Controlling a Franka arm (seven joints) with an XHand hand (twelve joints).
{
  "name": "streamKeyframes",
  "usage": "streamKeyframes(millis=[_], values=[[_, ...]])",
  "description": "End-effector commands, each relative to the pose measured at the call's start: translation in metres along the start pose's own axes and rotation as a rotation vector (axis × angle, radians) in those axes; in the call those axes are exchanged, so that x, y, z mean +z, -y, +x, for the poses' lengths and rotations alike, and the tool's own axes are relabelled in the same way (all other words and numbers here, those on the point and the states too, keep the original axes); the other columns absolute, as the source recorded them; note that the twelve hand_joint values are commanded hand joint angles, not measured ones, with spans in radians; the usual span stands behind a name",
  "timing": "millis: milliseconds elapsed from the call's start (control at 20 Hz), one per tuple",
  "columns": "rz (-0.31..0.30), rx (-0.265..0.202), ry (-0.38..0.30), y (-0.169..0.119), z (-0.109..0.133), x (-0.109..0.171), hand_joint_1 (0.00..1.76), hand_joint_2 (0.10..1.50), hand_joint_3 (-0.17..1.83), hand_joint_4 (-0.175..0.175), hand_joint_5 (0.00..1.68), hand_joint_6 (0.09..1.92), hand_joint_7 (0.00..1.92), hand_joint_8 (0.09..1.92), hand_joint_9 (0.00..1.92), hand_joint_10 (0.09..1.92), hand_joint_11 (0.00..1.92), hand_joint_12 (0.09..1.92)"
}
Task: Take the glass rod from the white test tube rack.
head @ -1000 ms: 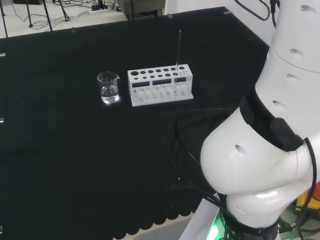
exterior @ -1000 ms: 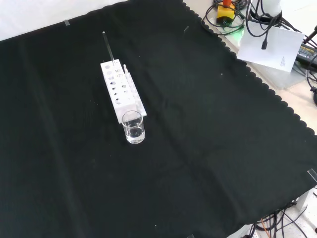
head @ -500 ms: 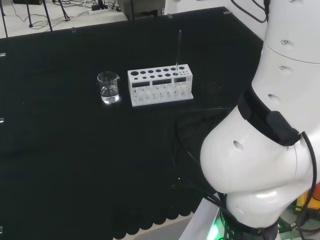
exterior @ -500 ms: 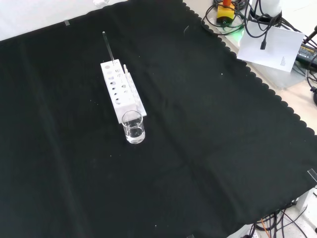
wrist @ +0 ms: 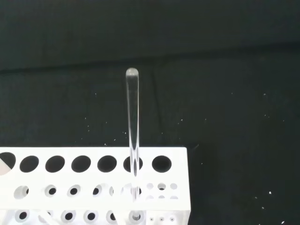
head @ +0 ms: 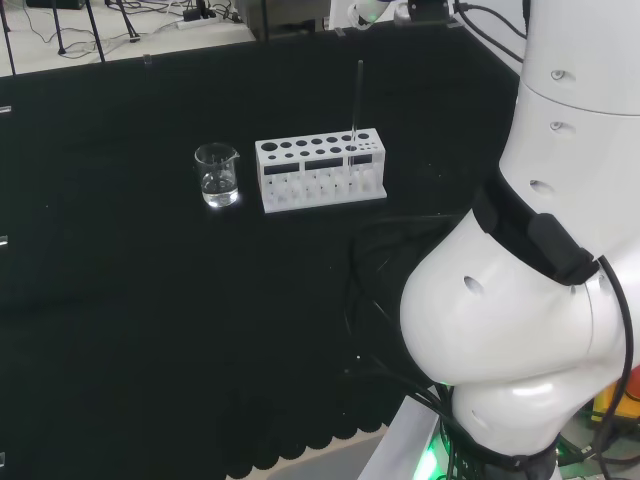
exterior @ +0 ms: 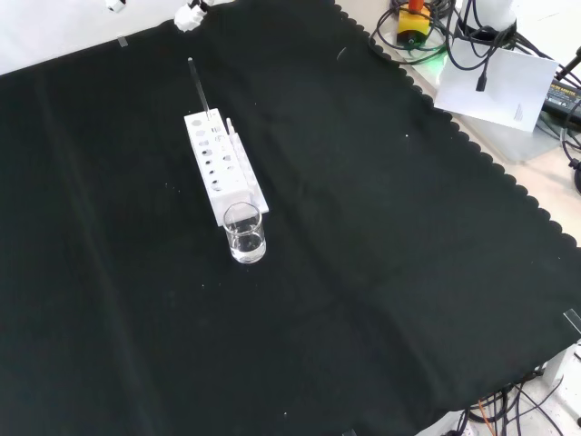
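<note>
On the black cloth [exterior: 381,272] you see a small clear glass beaker [head: 217,176] standing upright, holding a little clear liquid. In the front view you find the beaker [exterior: 245,233] nearer the camera. Past the cloth's scalloped edge at the front view's upper right, you see a white sheet of paper [exterior: 495,86] and tangled cables [exterior: 427,32].

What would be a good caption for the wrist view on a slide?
A clear glass rod stands upright in a hole near one end of the white test tube rack, seen close against black cloth.
</note>
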State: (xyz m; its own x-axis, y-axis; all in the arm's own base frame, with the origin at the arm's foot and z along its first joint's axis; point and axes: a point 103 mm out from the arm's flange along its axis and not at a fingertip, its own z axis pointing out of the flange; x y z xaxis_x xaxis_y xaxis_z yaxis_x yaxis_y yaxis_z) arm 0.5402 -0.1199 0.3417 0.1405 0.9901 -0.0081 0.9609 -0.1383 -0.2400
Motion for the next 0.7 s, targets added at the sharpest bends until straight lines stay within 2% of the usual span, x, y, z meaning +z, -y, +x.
streamKeyframes(millis=[50,150,300,500,700], values=[[0.027,0.005,-0.014,-0.006,0.004,0.023,0.67,0.9,0.54,-0.175,0.09,0.09,0.0,0.8,0.01,0.89,0.0,1.13],[0.046,0.026,0.003,-0.005,0.003,0.03,0.67,0.89,0.55,-0.175,0.1,0.09,0.0,0.87,0.02,0.93,0.0,1.2],[0.048,-0.003,-0.004,-0.006,0.01,0.036,0.67,0.89,0.56,-0.175,0.11,0.09,0.01,0.94,0.06,0.96,0.0,1.28],[0.05,-0.038,-0.038,-0.001,0.003,0.047,0.67,0.89,0.58,-0.175,0.14,0.09,0.08,0.98,0.13,0.98,0.0,1.36],[0.062,-0.071,-0.011,0.002,0.004,0.057,0.66,0.9,0.58,-0.175,0.15,0.09,0.14,1.0,0.19,0.99,0.0,1.42]])
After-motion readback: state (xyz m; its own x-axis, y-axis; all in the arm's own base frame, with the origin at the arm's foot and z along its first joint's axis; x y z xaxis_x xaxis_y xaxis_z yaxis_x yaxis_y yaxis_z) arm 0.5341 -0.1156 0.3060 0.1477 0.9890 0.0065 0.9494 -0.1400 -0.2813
